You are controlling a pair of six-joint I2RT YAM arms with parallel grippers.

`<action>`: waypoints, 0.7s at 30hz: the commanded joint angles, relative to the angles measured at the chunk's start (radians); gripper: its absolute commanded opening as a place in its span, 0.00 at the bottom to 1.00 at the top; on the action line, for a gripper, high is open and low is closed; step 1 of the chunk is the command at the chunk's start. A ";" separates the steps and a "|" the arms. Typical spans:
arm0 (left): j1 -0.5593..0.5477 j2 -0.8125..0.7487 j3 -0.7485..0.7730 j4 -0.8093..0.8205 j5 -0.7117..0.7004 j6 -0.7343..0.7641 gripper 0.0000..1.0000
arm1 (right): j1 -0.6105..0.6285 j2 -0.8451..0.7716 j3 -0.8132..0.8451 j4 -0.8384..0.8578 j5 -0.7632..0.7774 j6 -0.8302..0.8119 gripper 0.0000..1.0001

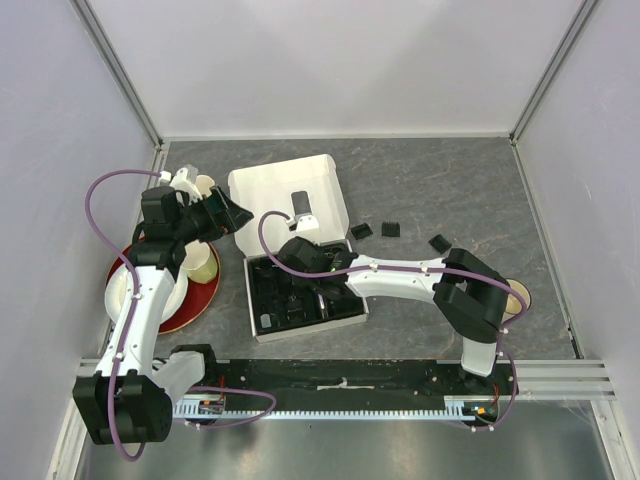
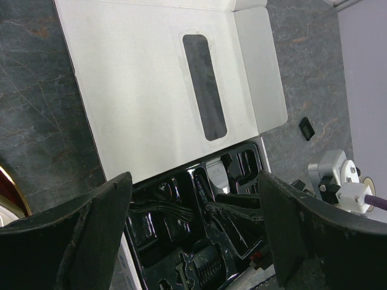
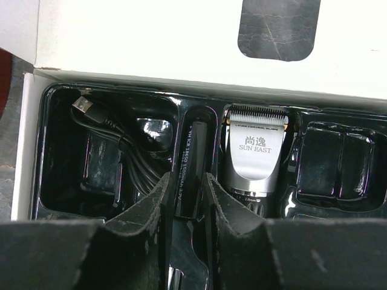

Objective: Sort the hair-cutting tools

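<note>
Straddling a slim black stick in the tray, right claw slightly parted, left claw spread wide, empty.

This is looking like a robotics lab test cell rather than a home: plain white panels set in aluminium posts are boxing in a grey stone-patterned tabletop on three sides. Two white-and-black machines, the left arm and the right arm, are standing bolted to a black rail along the near edge, with purple cables looping loose from them. Everyday props are lying staged on the surface: a white box, a red plate with cream mugs on and near it, and small black comb guards.
</note>
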 commanded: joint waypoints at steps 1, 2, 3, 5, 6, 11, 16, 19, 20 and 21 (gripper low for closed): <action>0.002 -0.014 0.002 0.028 0.021 0.013 0.90 | 0.005 0.014 0.044 0.005 0.004 0.006 0.29; 0.002 -0.014 0.000 0.028 0.021 0.013 0.90 | 0.005 0.016 0.044 0.003 0.005 0.007 0.26; 0.002 -0.015 0.002 0.028 0.022 0.013 0.90 | 0.003 0.017 0.045 -0.003 0.005 0.009 0.24; 0.002 -0.014 0.000 0.028 0.021 0.011 0.90 | 0.003 0.023 0.048 -0.017 0.008 0.013 0.21; 0.002 -0.014 0.000 0.028 0.021 0.011 0.90 | 0.003 0.026 0.053 -0.024 0.007 0.016 0.19; 0.002 -0.014 0.002 0.028 0.021 0.011 0.90 | 0.005 0.063 0.077 -0.078 -0.006 0.029 0.12; 0.002 -0.012 0.000 0.028 0.021 0.011 0.90 | 0.005 0.085 0.076 -0.081 -0.021 0.036 0.11; 0.002 -0.011 0.002 0.028 0.021 0.011 0.90 | 0.005 0.091 0.080 -0.087 -0.023 0.038 0.10; 0.002 -0.012 0.002 0.028 0.021 0.011 0.90 | 0.005 0.091 0.079 -0.087 -0.021 0.038 0.10; 0.001 -0.014 0.002 0.029 0.021 0.011 0.90 | 0.003 0.088 0.079 -0.089 -0.021 0.038 0.10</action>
